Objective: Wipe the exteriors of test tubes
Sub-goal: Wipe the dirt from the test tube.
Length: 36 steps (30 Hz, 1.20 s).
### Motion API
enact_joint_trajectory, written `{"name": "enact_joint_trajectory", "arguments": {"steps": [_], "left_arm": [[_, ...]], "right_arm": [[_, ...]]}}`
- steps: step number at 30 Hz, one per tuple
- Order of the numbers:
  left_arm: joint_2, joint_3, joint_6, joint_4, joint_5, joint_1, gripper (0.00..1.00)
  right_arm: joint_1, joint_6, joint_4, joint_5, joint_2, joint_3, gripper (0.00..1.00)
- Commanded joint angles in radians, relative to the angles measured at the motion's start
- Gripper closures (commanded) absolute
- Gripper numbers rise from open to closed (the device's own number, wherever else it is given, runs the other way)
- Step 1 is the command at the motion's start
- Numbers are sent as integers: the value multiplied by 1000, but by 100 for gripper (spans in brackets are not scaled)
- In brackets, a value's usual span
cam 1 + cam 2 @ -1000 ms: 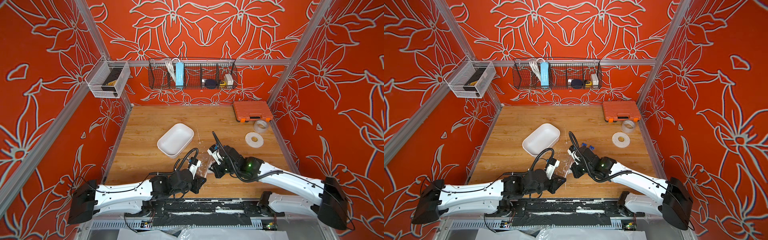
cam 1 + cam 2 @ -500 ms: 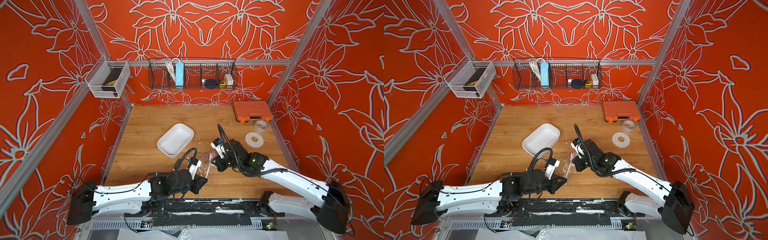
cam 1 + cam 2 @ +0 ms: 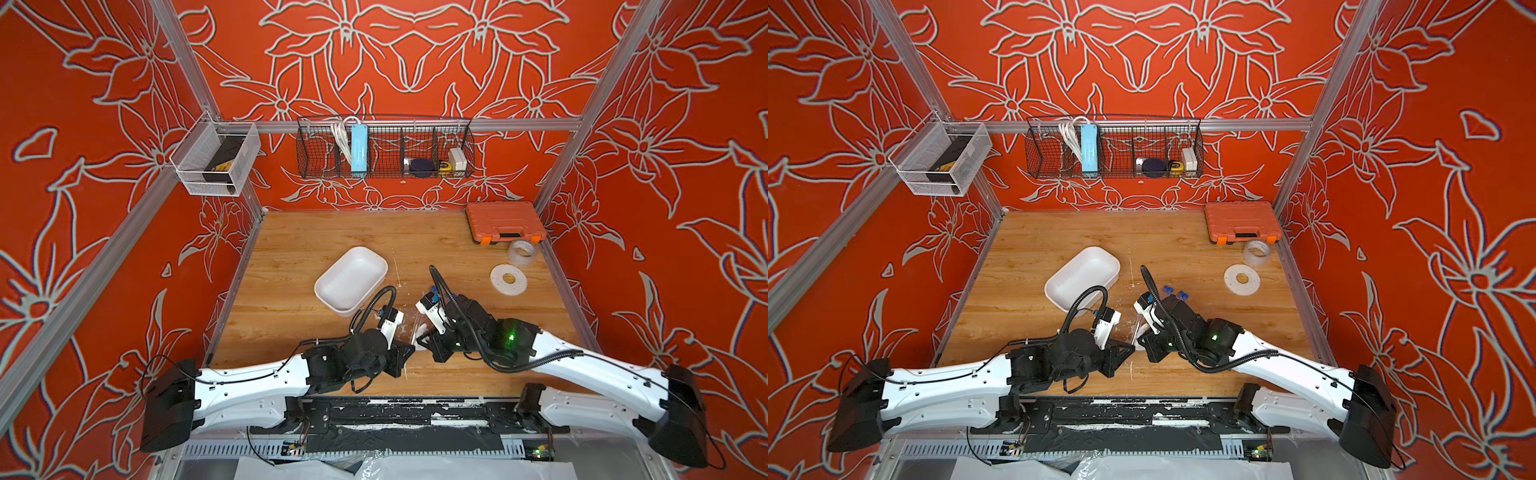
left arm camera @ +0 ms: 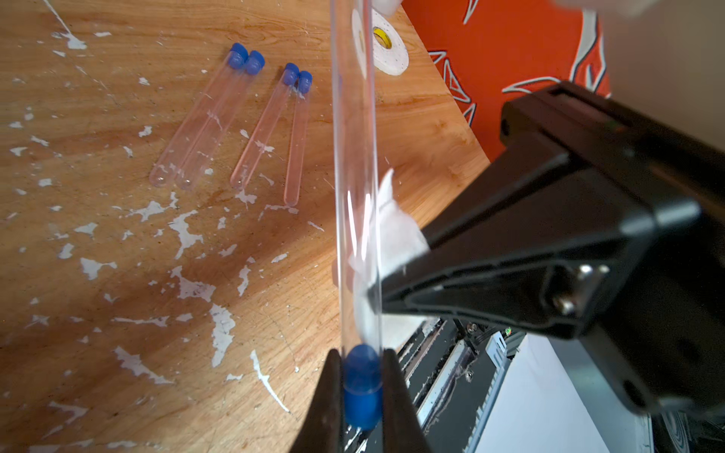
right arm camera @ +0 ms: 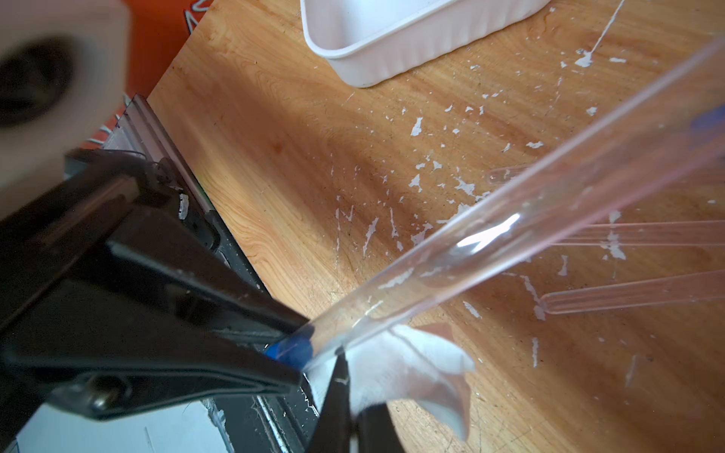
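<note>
My left gripper is shut on the blue cap of a clear test tube, which sticks out from the jaws above the table. My right gripper is shut on a crumpled white tissue and presses it against this tube close to the cap. In both top views the two grippers meet tip to tip near the table's front, left and right. Several more capped test tubes lie side by side on the wood, mostly hidden under the right arm in a top view.
A white tray sits just behind the left wrist. A flat white tape roll, a clear tape roll and an orange case stand at the back right. A wire basket hangs on the back wall. The tabletop is flecked with white paint.
The right gripper, holding the tissue, moved away along the held tube and has come back toward its capped end. The left gripper has hardly moved.
</note>
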<state>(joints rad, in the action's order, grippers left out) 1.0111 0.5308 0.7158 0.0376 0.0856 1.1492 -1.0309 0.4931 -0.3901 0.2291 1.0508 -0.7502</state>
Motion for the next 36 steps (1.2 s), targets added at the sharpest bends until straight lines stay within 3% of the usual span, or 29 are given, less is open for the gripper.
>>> {"name": "enact_joint_trajectory", "arguments": {"steps": [1,17,36], "left_arm": [[3,11,-16,-11,1,-6,91],[-46,-16,-19,-51,-11,-6,91],[-73,-4,-18,-14,-55,-9,92]], "right_arm": [[-23,28,19,-22,-4,-14,100],[-29,-28,-43,-82,6,-107,100],[-12,-58,-36,-96,58,-78,100]]}}
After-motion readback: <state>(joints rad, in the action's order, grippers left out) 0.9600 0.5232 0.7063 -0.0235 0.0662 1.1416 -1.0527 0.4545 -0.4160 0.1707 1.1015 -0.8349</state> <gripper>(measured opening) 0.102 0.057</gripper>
